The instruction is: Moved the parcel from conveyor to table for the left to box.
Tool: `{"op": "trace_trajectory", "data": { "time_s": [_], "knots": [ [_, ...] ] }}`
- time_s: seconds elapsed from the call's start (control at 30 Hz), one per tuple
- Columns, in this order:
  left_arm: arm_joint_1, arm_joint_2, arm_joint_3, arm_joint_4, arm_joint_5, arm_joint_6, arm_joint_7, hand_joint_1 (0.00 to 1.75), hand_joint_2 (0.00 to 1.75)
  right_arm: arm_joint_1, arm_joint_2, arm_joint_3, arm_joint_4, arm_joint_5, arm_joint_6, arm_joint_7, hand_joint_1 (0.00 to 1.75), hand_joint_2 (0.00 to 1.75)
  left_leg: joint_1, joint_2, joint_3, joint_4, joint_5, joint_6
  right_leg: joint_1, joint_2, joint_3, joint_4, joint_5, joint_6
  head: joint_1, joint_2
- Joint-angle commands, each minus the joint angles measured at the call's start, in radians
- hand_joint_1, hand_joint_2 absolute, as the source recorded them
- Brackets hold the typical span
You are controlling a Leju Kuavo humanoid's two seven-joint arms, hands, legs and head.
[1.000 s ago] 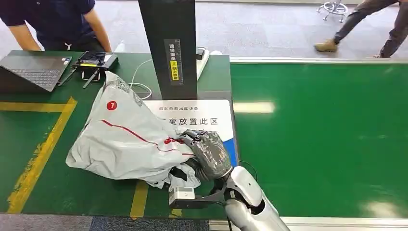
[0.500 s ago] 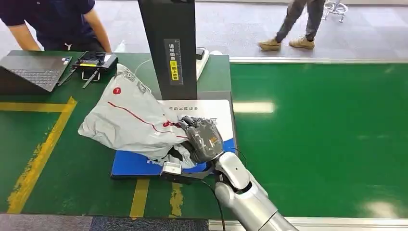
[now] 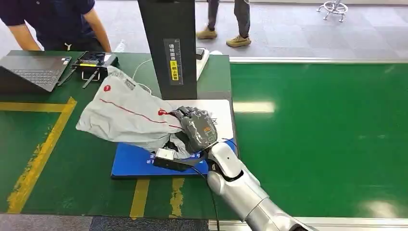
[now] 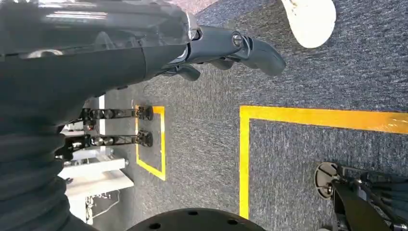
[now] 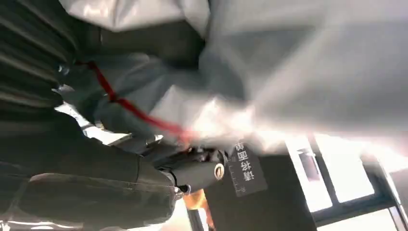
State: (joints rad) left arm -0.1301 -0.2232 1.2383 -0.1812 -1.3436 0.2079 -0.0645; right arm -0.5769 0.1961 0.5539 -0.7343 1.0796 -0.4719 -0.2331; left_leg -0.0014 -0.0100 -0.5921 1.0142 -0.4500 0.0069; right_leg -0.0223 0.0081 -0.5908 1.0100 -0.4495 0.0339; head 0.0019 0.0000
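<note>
- The parcel (image 3: 127, 118), a grey plastic mailer with a red line, sits centre-left of the head view, draped over the table (image 3: 53, 159) and partly over the blue-and-white mat (image 3: 139, 163).
- The right hand (image 3: 196, 127) grips its nearer end, fingers closed into the crumpled plastic, likely so the slack bag cannot slip.
- The conveyor (image 3: 317, 134) fills the right half, well apart from the parcel.
- The left hand (image 4: 226, 45) hangs over the floor, fingers loosely apart, holding nothing.
- A black scanner post (image 3: 168, 48) stands just behind the parcel.

grey crumpled parcel (image 3: 126, 117) — red stripe and dot — lifted over the table's (image 3: 62, 159) back-right part, above the blue-and-white mat (image 3: 132, 164).
</note>
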Motion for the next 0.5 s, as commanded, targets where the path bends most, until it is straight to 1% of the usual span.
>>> {"op": "trace_trajectory", "data": {
  "time_s": [0.03, 0.37, 0.47, 0.5],
  "knots": [
    [0.002, 0.013, -0.005, -0.001, 0.005, 0.001, 0.009, 0.00, 1.75, -0.064, 0.027, 0.014, 0.130, 0.005, -0.006, 0.009, 0.00, 1.75, 0.000, 0.002, 0.002, -0.001, 0.000, -0.001, 0.001, 0.001, 0.001, 0.000, 0.001, -0.003, 0.000, 0.000],
    [-0.003, 0.014, -0.012, -0.001, -0.003, -0.003, 0.004, 0.00, 1.75, -0.067, 0.017, 0.004, 0.156, 0.003, -0.020, 0.024, 0.00, 1.75, 0.000, 0.001, 0.000, 0.000, 0.000, -0.001, 0.000, 0.000, 0.000, 0.000, 0.000, -0.002, 0.000, 0.000],
    [-0.003, 0.014, -0.021, -0.001, -0.012, -0.006, 0.001, 0.00, 1.75, -0.060, 0.008, -0.008, 0.146, 0.005, -0.037, 0.047, 0.00, 1.75, 0.000, 0.000, 0.001, -0.001, 0.000, -0.001, 0.001, -0.001, 0.001, -0.001, 0.000, -0.002, 0.000, 0.000],
    [-0.005, 0.014, -0.027, -0.002, -0.019, -0.009, 0.004, 0.00, 1.75, -0.051, -0.002, -0.015, 0.129, 0.015, -0.046, 0.072, 0.00, 1.75, 0.000, 0.001, 0.001, -0.001, 0.000, -0.001, 0.001, -0.001, 0.001, -0.001, 0.000, -0.002, 0.000, 0.000]
  ]
}}
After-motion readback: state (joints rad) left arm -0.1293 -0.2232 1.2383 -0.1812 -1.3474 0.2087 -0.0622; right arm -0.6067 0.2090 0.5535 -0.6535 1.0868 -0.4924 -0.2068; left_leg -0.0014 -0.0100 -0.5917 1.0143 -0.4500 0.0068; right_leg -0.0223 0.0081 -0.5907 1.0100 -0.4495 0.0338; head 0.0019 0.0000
